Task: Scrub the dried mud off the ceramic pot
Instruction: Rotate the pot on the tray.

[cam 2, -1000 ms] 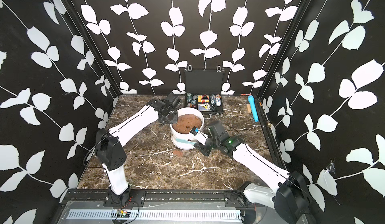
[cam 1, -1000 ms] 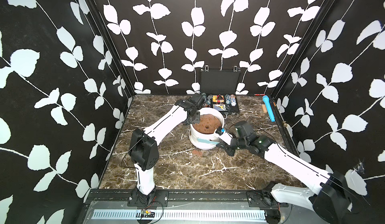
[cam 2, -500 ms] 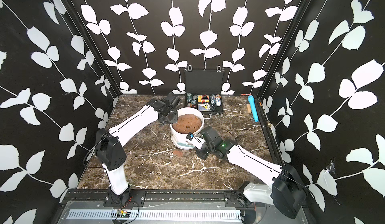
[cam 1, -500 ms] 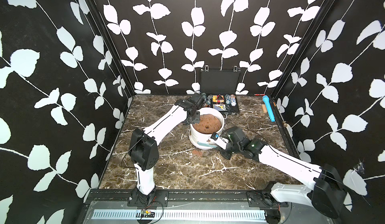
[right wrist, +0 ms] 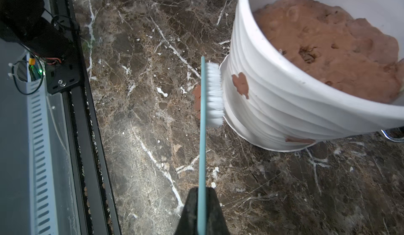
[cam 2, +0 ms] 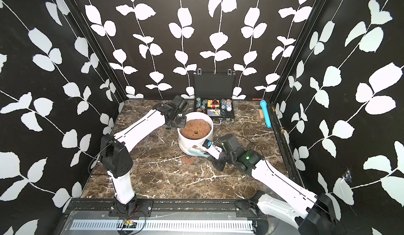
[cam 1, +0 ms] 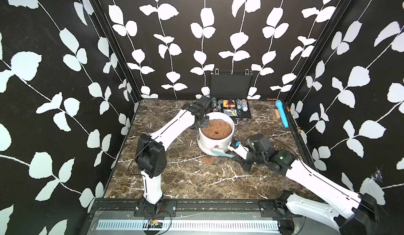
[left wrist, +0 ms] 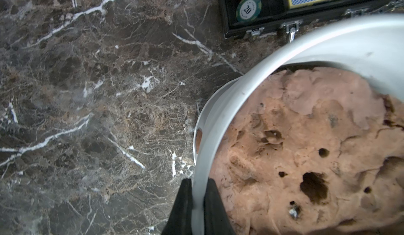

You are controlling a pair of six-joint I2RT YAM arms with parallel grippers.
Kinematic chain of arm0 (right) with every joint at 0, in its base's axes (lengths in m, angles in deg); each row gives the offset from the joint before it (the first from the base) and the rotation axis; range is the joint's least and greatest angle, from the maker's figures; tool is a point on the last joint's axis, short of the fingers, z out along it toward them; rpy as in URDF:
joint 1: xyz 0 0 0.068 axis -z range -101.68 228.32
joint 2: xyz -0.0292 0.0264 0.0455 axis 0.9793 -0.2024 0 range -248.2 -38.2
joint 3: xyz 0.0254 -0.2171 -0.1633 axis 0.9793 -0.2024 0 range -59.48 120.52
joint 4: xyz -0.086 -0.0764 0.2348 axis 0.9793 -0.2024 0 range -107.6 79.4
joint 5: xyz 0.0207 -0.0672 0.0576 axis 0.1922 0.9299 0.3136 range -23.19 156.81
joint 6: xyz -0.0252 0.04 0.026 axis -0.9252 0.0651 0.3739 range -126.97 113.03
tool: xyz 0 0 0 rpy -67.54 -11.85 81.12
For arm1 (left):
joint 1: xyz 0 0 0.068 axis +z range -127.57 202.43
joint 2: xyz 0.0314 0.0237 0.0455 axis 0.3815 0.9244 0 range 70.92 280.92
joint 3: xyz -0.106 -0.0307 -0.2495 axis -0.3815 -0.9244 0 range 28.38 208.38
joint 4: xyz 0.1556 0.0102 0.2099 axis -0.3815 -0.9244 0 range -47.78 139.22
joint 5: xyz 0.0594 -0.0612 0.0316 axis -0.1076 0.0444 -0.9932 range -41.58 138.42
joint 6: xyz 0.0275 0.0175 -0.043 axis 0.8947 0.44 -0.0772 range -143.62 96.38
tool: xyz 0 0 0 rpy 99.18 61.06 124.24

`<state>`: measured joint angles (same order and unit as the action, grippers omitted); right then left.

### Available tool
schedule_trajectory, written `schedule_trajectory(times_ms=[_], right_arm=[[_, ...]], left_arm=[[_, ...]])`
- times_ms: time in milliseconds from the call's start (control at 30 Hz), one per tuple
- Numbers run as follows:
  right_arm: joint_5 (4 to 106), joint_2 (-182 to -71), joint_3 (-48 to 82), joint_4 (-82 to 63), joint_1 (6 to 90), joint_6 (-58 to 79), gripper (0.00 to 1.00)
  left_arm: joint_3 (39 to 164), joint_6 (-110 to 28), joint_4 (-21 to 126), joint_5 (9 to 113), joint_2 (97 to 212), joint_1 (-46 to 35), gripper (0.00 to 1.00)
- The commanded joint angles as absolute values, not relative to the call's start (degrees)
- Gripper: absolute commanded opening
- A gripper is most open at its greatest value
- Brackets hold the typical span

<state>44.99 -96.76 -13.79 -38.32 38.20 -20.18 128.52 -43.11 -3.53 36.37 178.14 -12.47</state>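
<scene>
Two arms are both busy with the ceramic pot (cam 1: 213,143) here. It sits about mid-way across the marble table (cam 1: 185,179), just in front of an open black case (cam 1: 231,85) of poker chips. The left gripper (left wrist: 198,184) is pinched tight on the pot's rim on the far-left side. One finger is outside the wall and the other inside, up against the brown mound (left wrist: 306,146) that fills the pot. The right gripper (right wrist: 202,193) is clamped flat on the thin teal handle of a brush (right wrist: 214,93). Its white bristles are held just off the ribbed wall on the near side, not touching it. The dried mud (right wrist: 240,85) is a heart-ish reddish patch a bit higher up the wall than the bristles, so not actually under them. There's another smear low on the wall further round, and a loose flake (cam 1: 207,160) lies on the marble just in front of the pot. A blue tube (cam 1: 281,113) lies along the right edge, well apart from all this.
</scene>
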Motion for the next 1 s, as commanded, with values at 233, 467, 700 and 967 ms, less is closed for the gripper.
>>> schedule_trajectory(times_ms=[233, 467, 700, 967], right_arm=[[41.03, -103.73, -11.47, -32.54, 43.34, -21.28, 0.00], [40.32, -107.79, -13.02, -35.29, 43.20, -22.21, 0.00], [38.03, -106.35, -12.81, -39.18, 40.80, -21.46, 0.00], [41.21, -100.21, -10.90, -36.06, 40.68, -20.07, 0.00]], left_arm=[[128.41, -34.25, -1.35, 41.56, 180.24, -10.97, 0.10], [128.40, -30.75, -1.05, 43.57, 180.77, -10.60, 0.11], [130.29, -29.03, -1.26, 45.23, 181.84, -10.18, 0.11], [131.87, -28.24, -1.97, 46.63, 183.53, -9.92, 0.11]])
